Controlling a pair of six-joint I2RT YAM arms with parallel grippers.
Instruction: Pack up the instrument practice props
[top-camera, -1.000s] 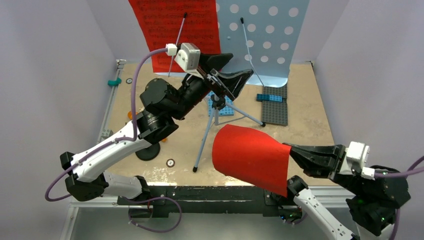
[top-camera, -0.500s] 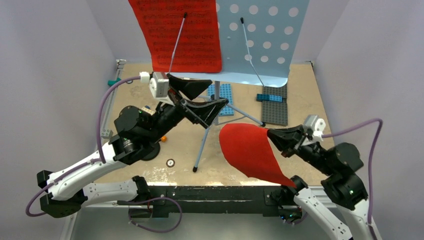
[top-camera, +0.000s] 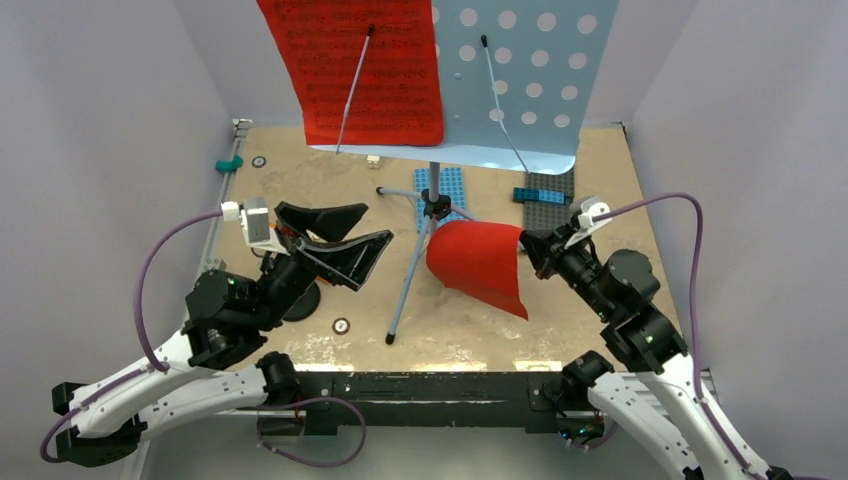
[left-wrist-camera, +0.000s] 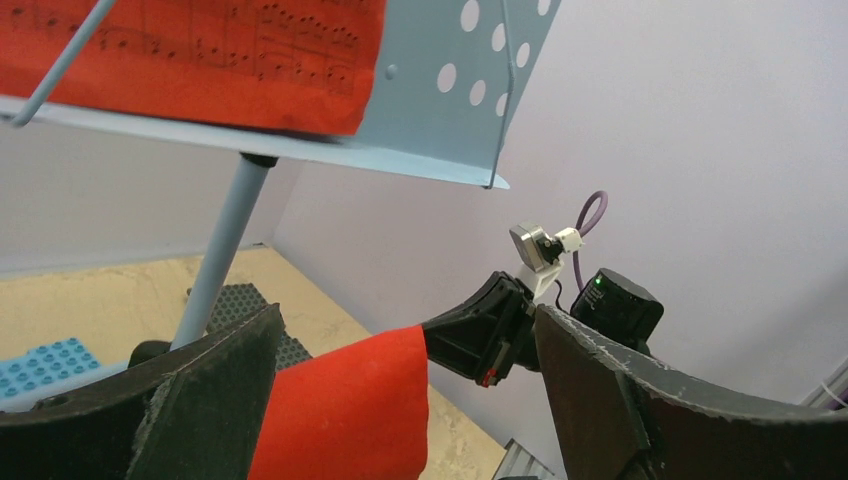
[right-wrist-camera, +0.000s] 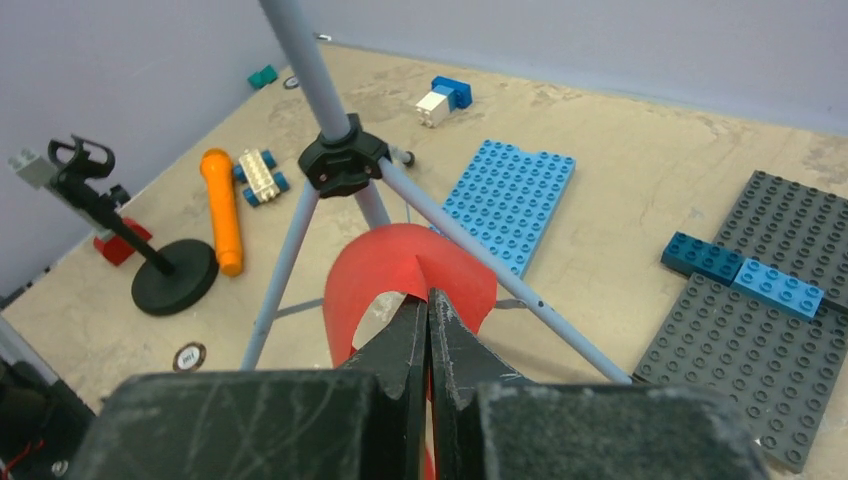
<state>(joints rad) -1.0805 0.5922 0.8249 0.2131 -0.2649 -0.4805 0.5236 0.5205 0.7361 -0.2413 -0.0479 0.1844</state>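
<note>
The pale-blue perforated music stand (top-camera: 520, 80) stands at the back on grey tripod legs (top-camera: 408, 285). A red sheet-music page (top-camera: 370, 70) rests on its left half. My right gripper (top-camera: 527, 250) is shut on a second, curled red page (top-camera: 480, 265), held just right of the tripod; the right wrist view shows the pads pinching it (right-wrist-camera: 370, 265). My left gripper (top-camera: 345, 235) is open and empty, left of the tripod. The orange microphone (right-wrist-camera: 222, 210) lies on the table beside its black round-based stand (right-wrist-camera: 175, 280). In the top view my left arm hides it.
A blue studded plate (right-wrist-camera: 510, 195) lies behind the tripod. A grey plate (right-wrist-camera: 770, 340) with blue bricks (right-wrist-camera: 745, 275) lies at the right. A small brick car (right-wrist-camera: 262, 172) sits by the microphone. A white-and-blue brick (right-wrist-camera: 443, 100) lies farther back. Purple walls enclose three sides.
My left arm has drawn back from the stand to the near left, gripper still open. My right gripper has carried the red page forward and left, up to the tripod.
</note>
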